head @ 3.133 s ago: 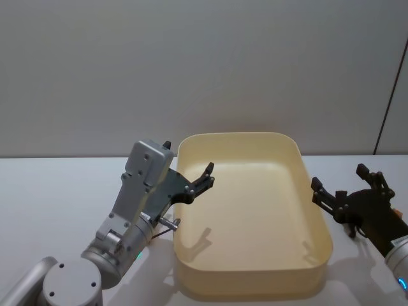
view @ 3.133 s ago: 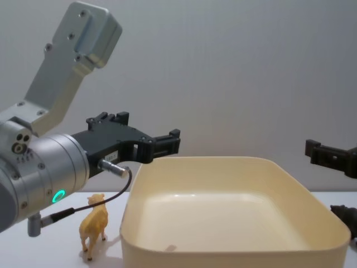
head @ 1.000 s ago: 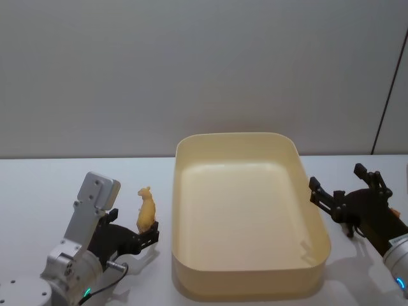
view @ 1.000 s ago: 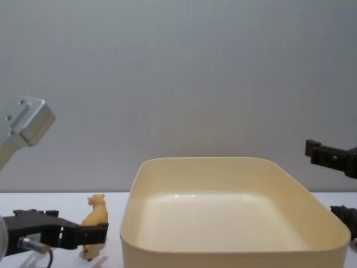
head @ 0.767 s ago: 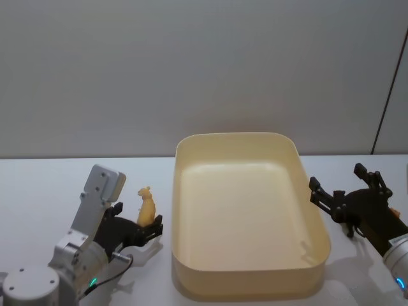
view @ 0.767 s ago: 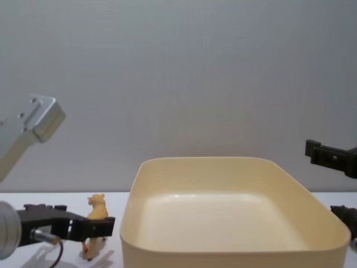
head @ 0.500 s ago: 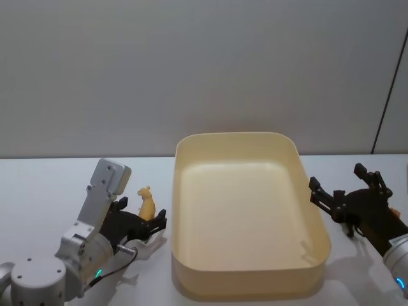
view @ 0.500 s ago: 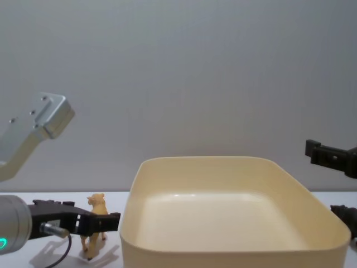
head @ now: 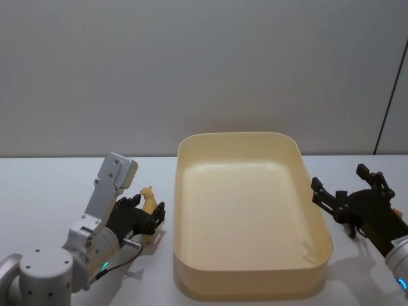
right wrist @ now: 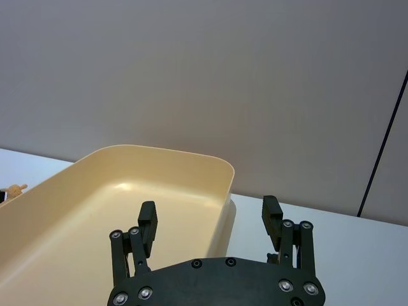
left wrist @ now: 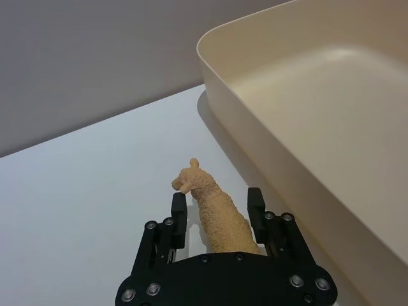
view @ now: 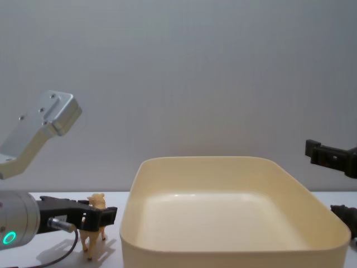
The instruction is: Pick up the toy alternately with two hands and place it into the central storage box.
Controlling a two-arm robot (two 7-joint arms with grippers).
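From the head, a cream tub (head: 248,284) sits in the middle of a white table (head: 51,185). The left gripper (head: 150,207) is low at the tub's left side, closing around a small yellow toy animal (head: 148,194) that stands just beside the tub wall. The right gripper (head: 340,177) hangs near the tub's right side, its fingers spread and holding nothing. At the left wrist, the left gripper (left wrist: 217,205) has one black finger on each flank of the toy (left wrist: 210,191), not yet pressed against its woolly body, with the long neck and head sticking out past the fingertips. The tub (left wrist: 255,127) runs alongside on the right and the table (left wrist: 95,191) lies bare to the left. At the right wrist, the right gripper (right wrist: 209,217) is wide apart above the tub's right rim (right wrist: 159,150), and the toy's head (right wrist: 9,190) peeks in at the tub's far left. From the chest, the left gripper (view: 106,215) reaches in level from the left and is closing around the toy (view: 96,200) at body height, with the toy's feet down on the table. A green ring light (view: 8,238) glows on the left arm. The tub (view: 223,259) stands at the centre, and the right gripper (view: 322,180) shows at the right edge, released.
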